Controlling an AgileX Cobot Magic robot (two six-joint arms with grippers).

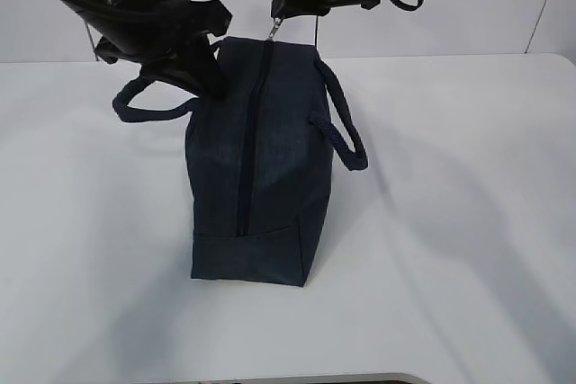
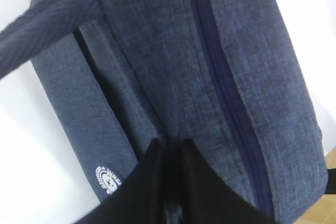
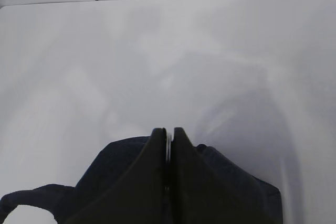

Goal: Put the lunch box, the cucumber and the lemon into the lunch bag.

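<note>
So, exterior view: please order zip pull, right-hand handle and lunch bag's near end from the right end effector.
1. zip pull, inside the right end effector.
2. handle, right of view.
3. lunch bag near end, toward camera.

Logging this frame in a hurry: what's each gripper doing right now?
Left gripper: shut, pinching lunch bag fabric.
Right gripper: shut on zipper pull.

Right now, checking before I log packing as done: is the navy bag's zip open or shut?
Shut: the dark navy fabric lunch bag shows its zip closed along the top.
</note>
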